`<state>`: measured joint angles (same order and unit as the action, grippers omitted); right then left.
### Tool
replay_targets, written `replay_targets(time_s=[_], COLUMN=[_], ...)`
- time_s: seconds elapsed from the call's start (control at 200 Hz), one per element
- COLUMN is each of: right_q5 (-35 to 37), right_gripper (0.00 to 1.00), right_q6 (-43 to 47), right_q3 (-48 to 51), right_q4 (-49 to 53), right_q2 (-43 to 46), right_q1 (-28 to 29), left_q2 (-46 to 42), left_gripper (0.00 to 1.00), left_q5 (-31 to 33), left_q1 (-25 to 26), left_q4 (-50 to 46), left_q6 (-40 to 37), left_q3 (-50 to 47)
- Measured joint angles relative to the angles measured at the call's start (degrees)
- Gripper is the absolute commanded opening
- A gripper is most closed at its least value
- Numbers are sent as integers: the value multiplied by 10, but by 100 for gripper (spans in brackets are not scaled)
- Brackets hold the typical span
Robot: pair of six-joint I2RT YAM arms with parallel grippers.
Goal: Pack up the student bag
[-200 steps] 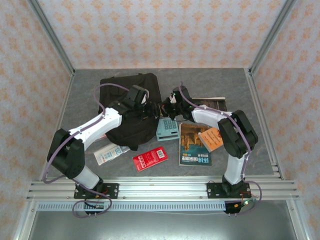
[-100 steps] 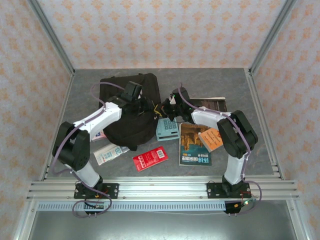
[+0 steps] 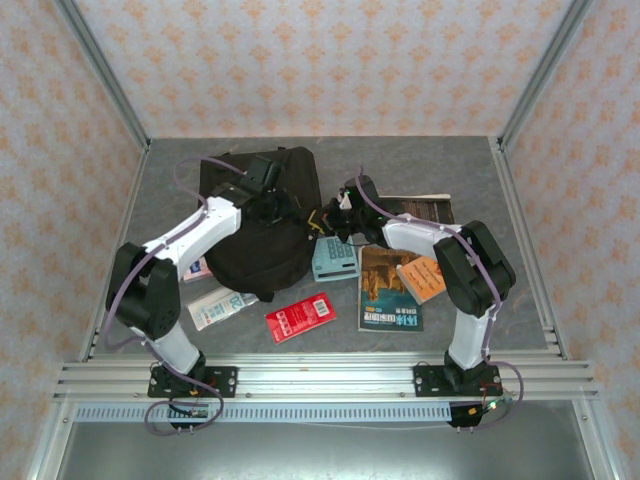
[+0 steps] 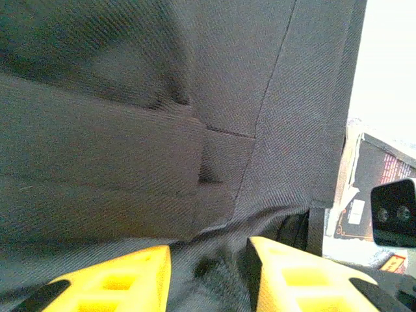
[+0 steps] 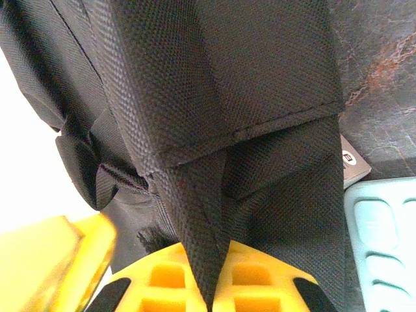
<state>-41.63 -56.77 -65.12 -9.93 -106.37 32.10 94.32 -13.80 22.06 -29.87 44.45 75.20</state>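
Near the front of the grey table [image 3: 170, 190], left of the middle: a white packet [image 3: 222, 308], then a red packet [image 3: 300, 319], both where they lay a second ago. Just behind them, the student bag [image 3: 265, 255], black, lying flat left of centre, unmoved. Above its far half, the left gripper [image 3: 288, 205], drawn farther back over the bag than a second ago, elbow pulled in toward the base. Yellow fingers [image 4: 123, 279] partly spread, dark cloth in the gap; cannot tell whether gripped. At the bag's right edge, the right gripper [image 3: 330, 222], hardly shifted, pressed together on a fold of bag fabric. Further right, unchanged: teal case [image 3: 336, 259], book [image 3: 388, 290], orange card [image 3: 422, 278], dark book [image 3: 420, 208] toward the back.
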Motion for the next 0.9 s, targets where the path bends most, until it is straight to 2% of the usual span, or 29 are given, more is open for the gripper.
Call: replay_targets(time_s=[0.13,0.295,0.47,0.721,0.901], right_q5=[-1,-2,-4,-4,1], right_gripper=[0,0,0,0,0], right_q6=[0,0,-2,-17,-34], right_q3=[0,0,0,2,11], right_q4=[0,0,-5,-21,-27], right_q2=[0,0,0,0,0], right_q1=[0,0,0,0,-3], left_q2=[-36,-55,-42,-12,1], left_gripper=[40,39,37,35,28], left_q5=[0,-51,-97,-117,-129], left_q1=[0,1,11,27,27], left_q4=[-21,-2,20,62,81], left_q6=[-6,27,83,123,142], left_q3=[11,-16,-53,-53,-53])
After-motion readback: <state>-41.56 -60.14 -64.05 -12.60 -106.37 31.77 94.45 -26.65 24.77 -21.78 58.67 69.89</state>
